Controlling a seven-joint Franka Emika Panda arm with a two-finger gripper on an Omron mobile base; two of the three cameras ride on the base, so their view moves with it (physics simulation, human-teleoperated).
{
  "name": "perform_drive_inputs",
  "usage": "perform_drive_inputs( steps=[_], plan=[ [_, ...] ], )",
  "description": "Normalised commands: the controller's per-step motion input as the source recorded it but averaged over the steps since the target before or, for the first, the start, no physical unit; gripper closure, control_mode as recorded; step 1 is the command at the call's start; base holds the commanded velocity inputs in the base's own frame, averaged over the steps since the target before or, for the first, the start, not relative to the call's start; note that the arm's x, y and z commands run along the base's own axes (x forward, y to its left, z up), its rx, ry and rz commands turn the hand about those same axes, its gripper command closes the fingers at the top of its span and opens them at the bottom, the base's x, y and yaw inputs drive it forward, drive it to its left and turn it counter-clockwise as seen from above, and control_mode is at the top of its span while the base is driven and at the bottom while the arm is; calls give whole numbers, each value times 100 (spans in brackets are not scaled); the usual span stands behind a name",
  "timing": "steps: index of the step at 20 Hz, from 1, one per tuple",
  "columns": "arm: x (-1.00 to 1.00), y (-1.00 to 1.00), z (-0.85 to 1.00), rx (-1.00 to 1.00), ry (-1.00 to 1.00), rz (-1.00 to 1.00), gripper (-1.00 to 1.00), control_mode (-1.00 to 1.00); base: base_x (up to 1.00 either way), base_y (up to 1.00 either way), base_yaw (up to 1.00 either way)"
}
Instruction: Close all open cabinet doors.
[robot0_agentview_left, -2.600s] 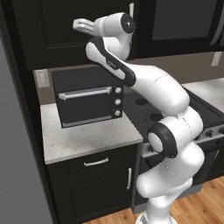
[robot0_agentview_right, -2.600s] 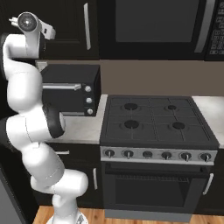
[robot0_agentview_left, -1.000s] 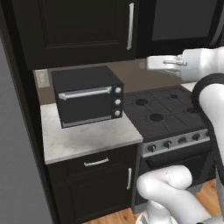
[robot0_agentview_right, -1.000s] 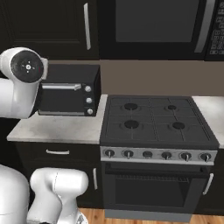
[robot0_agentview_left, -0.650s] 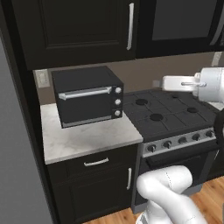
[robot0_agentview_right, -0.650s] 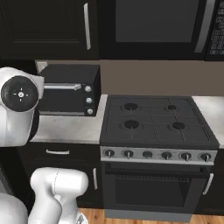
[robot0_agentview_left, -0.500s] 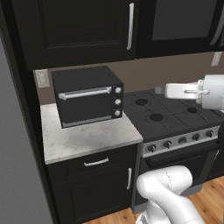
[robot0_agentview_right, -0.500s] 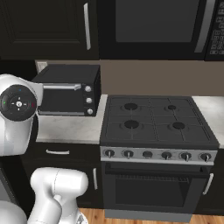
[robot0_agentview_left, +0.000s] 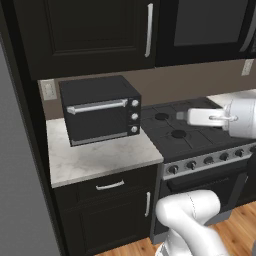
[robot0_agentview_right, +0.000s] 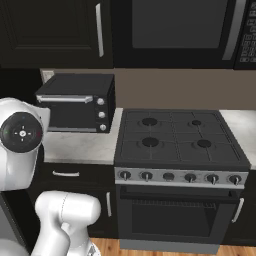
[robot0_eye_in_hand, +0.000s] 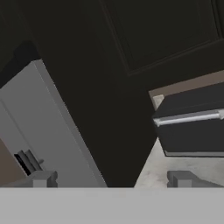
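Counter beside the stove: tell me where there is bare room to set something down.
The marble counter is bare in front of the toaster oven, along its front edge up to the stove, and in a narrow strip at the oven's left by the wall outlet. The back is crowded by the oven itself.

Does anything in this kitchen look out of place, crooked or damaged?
Nothing stands out. The black toaster oven sits square on the pale marble counter, and the black upper cabinet door looks shut flush.
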Motion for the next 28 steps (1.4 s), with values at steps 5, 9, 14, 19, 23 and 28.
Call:
perform_drive_inputs(
  steps=[5,9,14,19,23,28],
  plan=[
    [-1,0,-26,-1,7,0,-100,-100,0,0,0],
    [-19,6,-30,0,9,0,-100,-100,0,0,0],
    [0,0,0,0,0,0,-100,100,-42,17,17],
    [0,0,0,0,0,0,-100,100,-59,23,33],
    [0,0,0,0,0,0,-100,100,-78,15,34],
    [0,0,0,0,0,0,-100,100,-86,20,39]
  ],
)
